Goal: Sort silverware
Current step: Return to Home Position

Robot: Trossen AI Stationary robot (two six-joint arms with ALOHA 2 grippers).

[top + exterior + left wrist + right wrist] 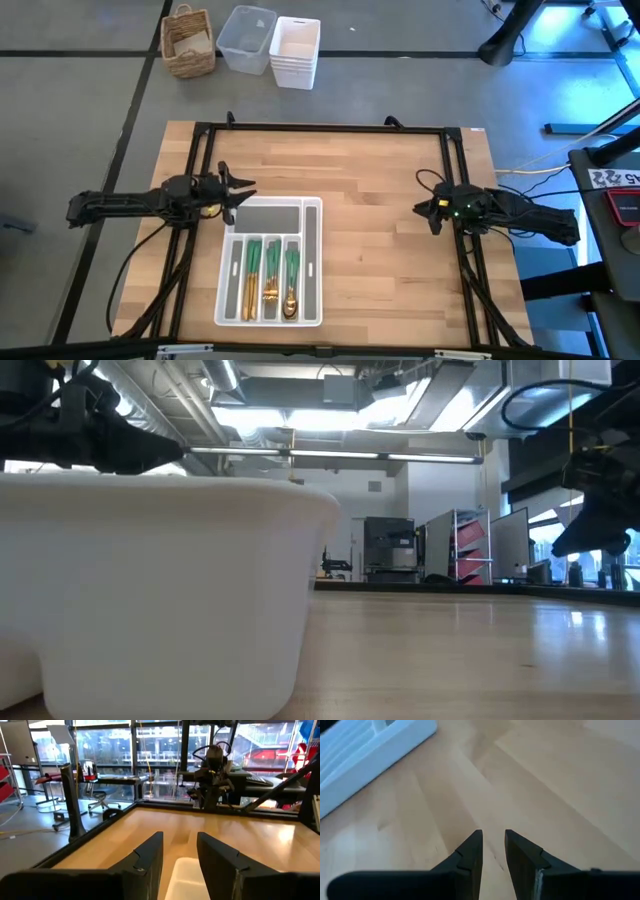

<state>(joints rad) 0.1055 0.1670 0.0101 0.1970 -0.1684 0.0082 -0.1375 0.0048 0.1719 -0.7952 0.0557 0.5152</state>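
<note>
Three narrow slots of the white tray [312, 262], low and left of centre in the overhead picture, carry the silverware [270, 272]. The pieces lie lengthwise side by side, green handles toward the top of the frame and gold heads toward the bottom. The tray sits on the wooden bench [380, 270].

From the left edge, at mid-height, the left arm [120, 206] reaches in. The left jaws hang at the tray's upper left corner, only partly open with nothing between them. Its wrist view shows a bit of white tray under the gap.

On the opposite side the right arm [520, 215] comes in from the right edge. The right jaws hang over bare wood well right of the tray, parted by only a slim gap and empty.

Along the top of the frame, off the bench, stand a wicker basket [188, 42], a clear bin [246, 38] and stacked white tubs [296, 52].
</note>
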